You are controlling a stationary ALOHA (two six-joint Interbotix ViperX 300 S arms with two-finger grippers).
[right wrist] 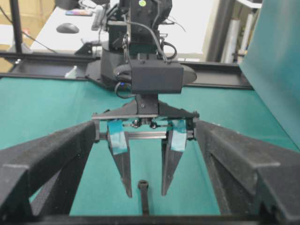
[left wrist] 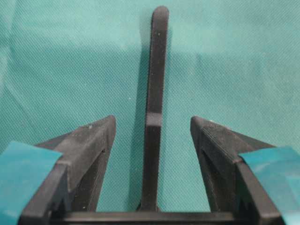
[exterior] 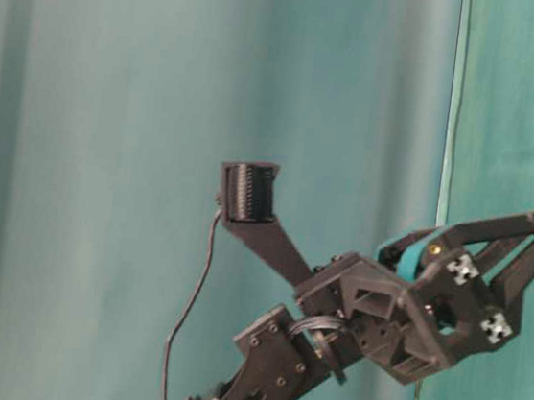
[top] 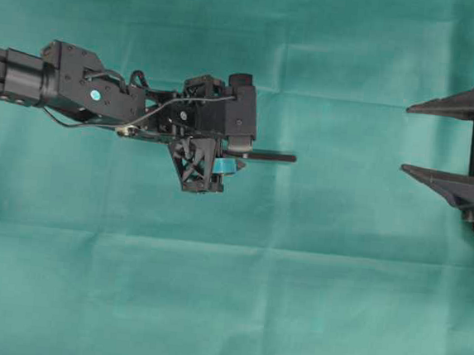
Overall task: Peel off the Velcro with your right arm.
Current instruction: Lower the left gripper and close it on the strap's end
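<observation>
One strap: the Velcro (left wrist: 156, 93) lies flat on the green cloth (top: 293, 299), a thin black strip with a rounded far end.
Long axis: in the overhead view it runs left to right, its free end (top: 288, 158) pointing toward the right arm's side; in the left wrist view it runs straight away from the camera, up the middle of the picture.
Step in the strap: about midway along, the left wrist view shows a slight ridge across it; I cannot tell the two layers apart.
Place: between the two fingers of the left gripper (left wrist: 152, 126), touching neither in the left wrist view; its near end passes under the gripper's cross bar.
Left gripper: jaws spread wide, one finger on each side of the strap, teal tape on both fingers (left wrist: 89, 140); nothing is gripped.
Seen from the right wrist: the left gripper (right wrist: 146, 190) points its fingers down at the cloth, with the strap's end (right wrist: 143, 187) on the cloth between the tips.
Right gripper (top: 423, 137): at the right edge of the overhead view, well apart from the strap, its two pointed black fingers wide apart and aimed toward the strap; it carries nothing.
Table-level view: only the left gripper (exterior: 531, 249) shows, low against the green backdrop; the strap is not visible there.
</observation>
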